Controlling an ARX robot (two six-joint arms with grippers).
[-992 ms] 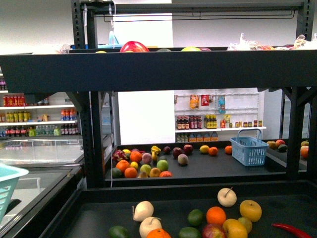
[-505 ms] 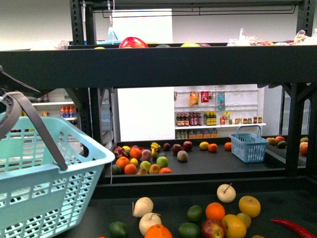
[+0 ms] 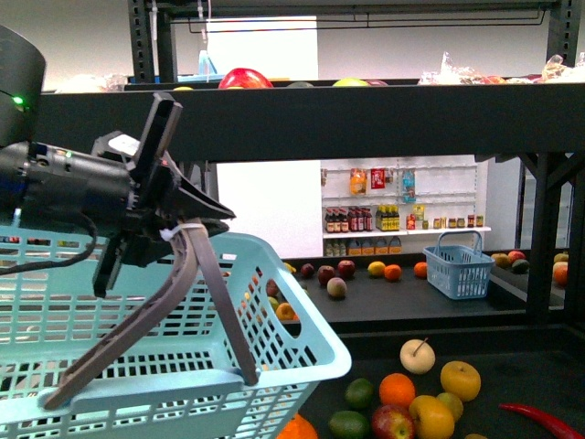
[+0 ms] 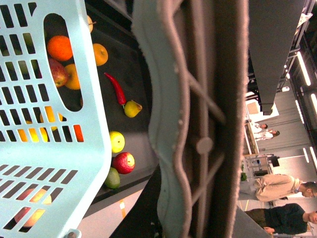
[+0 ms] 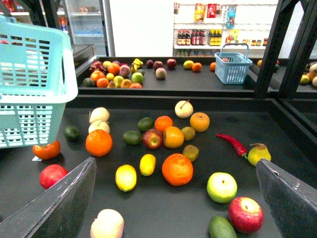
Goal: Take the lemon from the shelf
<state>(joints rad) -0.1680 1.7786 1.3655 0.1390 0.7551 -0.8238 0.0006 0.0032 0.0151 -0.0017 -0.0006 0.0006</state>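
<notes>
Right fingers (image 5: 62,203) spread wide over the shelf (image 5: 163,213) tier, lemon (image 5: 126,177) not yet touched

The likeliest slip, as I judge it, is a crowded grasp: the lemon lies on the dark tray just beside a second lemon (image 5: 147,164), with a large orange (image 5: 177,169) near, so fingers closing from this wide could catch a neighbour or nudge the rounded fruit into rolling away. The lemon sits between the two fingers, nearer the one on the basket's side and apart from both, so a lopsided close might push it aside. The left fingers (image 3: 196,206) are clamped on the handle (image 3: 215,302) of the teal basket (image 3: 183,384), which hangs over the tier; a swing there could knock the red-orange fruit (image 5: 47,149) near it or block the reach
</notes>
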